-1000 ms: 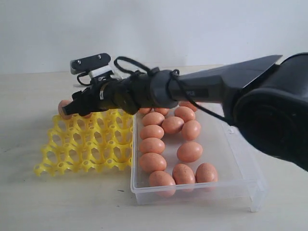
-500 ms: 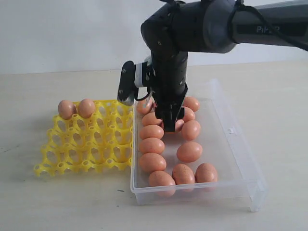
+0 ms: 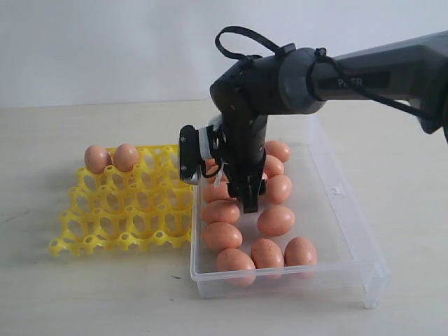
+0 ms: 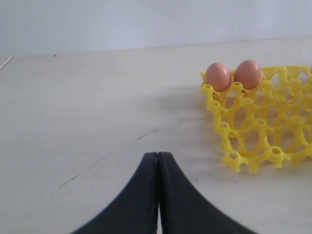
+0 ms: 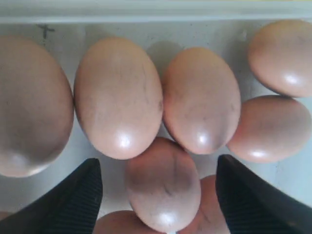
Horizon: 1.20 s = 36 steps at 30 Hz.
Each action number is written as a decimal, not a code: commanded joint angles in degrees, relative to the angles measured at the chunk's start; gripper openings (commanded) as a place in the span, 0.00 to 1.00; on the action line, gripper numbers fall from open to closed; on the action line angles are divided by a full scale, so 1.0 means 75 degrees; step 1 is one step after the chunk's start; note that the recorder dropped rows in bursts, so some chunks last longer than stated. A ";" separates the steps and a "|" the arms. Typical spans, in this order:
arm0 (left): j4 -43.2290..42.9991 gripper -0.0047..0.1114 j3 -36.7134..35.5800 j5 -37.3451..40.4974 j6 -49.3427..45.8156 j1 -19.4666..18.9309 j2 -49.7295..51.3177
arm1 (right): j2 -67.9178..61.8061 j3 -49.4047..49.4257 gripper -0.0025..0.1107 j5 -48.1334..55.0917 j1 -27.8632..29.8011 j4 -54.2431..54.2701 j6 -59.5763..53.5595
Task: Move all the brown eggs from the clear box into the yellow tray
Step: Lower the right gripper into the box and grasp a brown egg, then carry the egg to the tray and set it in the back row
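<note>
Several brown eggs (image 3: 276, 220) lie in the clear box (image 3: 350, 241) on the right. Two more brown eggs (image 3: 97, 158) (image 3: 127, 156) sit side by side in the back-left cups of the yellow tray (image 3: 119, 225). My right gripper (image 3: 250, 199) points down into the box among the eggs. In the right wrist view it (image 5: 157, 165) is open, and one egg (image 5: 163, 187) lies between its fingers without touching either. My left gripper (image 4: 158, 155) is shut on nothing, low over bare table, with the tray (image 4: 258, 141) and its two eggs (image 4: 218, 76) ahead of it.
The tray and the box stand edge to edge on a pale tabletop (image 3: 84, 294). The right arm's dark body (image 3: 280, 77) reaches in from the upper right over the back of the box. A white wall (image 3: 105, 49) closes the back.
The right arm has swung from the tray's back row over to the box and come down among the eggs. A second egg now shows in the tray.
</note>
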<state>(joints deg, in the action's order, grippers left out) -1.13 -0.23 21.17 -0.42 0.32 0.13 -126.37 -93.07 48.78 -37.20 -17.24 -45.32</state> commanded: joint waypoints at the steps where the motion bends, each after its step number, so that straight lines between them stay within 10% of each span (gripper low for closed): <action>1: 0.0028 0.04 0.0031 -0.0067 0.0001 0.0035 -0.0018 | -0.0285 0.0021 0.56 -0.0111 0.0116 -0.0124 -0.0152; 8: 0.0028 0.04 0.0031 -0.0067 0.0001 0.0035 -0.0018 | -0.0137 0.0021 0.02 -0.0063 0.0132 0.0092 -0.0068; 15: 0.0028 0.04 0.0031 -0.0067 0.0001 0.0035 -0.0018 | 0.0815 0.0021 0.02 -0.1010 0.0132 0.1182 0.0670; 23: 0.0028 0.04 0.0031 -0.0067 0.0001 0.0035 -0.0018 | 0.1122 0.1287 0.02 -0.6631 -0.0221 0.2794 0.3246; 36: 0.0028 0.04 0.0031 -0.0067 0.0001 0.0035 -0.0018 | -0.0432 0.1338 0.02 -1.0168 -0.0282 0.0494 0.8904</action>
<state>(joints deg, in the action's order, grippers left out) -1.13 -0.23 21.17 -0.42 0.32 0.13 -127.62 -83.42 -22.90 -39.28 -10.30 15.53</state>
